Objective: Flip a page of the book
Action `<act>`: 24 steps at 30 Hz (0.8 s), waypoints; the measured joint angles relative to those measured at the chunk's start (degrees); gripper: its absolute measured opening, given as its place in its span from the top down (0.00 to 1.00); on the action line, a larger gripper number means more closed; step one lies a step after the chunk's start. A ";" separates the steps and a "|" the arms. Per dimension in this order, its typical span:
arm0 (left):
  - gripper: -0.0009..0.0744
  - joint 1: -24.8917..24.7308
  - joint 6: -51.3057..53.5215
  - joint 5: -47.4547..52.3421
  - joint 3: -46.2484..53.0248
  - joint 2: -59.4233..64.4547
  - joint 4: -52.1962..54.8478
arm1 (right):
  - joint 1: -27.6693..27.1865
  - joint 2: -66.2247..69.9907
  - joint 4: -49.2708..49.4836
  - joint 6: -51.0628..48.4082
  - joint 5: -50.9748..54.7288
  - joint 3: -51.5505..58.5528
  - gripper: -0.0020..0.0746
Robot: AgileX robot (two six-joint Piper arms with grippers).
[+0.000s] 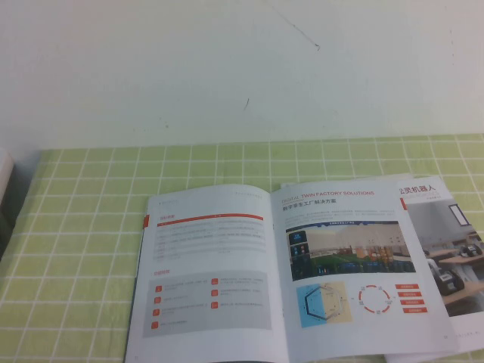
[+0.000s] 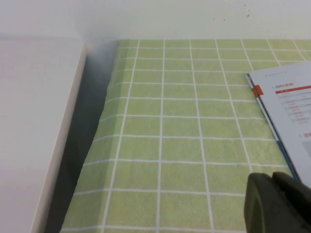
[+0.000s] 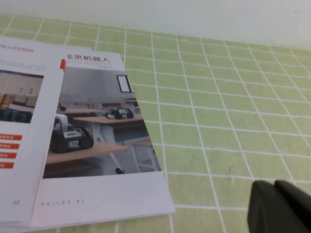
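Observation:
The book (image 1: pixel 227 265) lies open and flat on the green checked cloth, near the table's front edge. Its right-hand page (image 1: pixel 348 257), headed "TWIN FACTORY SOLUTIONS", shows a dark screenshot, a hexagon and a red ring diagram. The book's left edge shows in the left wrist view (image 2: pixel 291 107); the page's outer part shows in the right wrist view (image 3: pixel 19 97). Neither gripper appears in the high view. My left gripper (image 2: pixel 273 179) is shut and empty above the cloth, left of the book. My right gripper (image 3: pixel 274 187) is shut and empty above the cloth, right of the booklets.
Another booklet (image 1: pixel 454 249) with an office and robot photo lies under the book's right side, also in the right wrist view (image 3: pixel 97 131). A white box (image 2: pixel 29 121) stands at the table's left edge. A white wall (image 1: pixel 242 68) runs behind the table.

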 joint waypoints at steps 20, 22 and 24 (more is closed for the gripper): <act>0.99 0.00 0.00 0.00 0.00 0.00 0.00 | 0.00 0.00 -0.70 0.00 0.00 0.00 0.98; 0.99 0.00 0.00 0.00 0.00 0.00 0.00 | 0.00 0.00 -0.82 0.00 0.00 0.00 0.98; 0.99 0.00 0.00 0.00 0.00 0.00 0.00 | 0.00 0.00 -0.94 0.00 0.00 0.00 0.98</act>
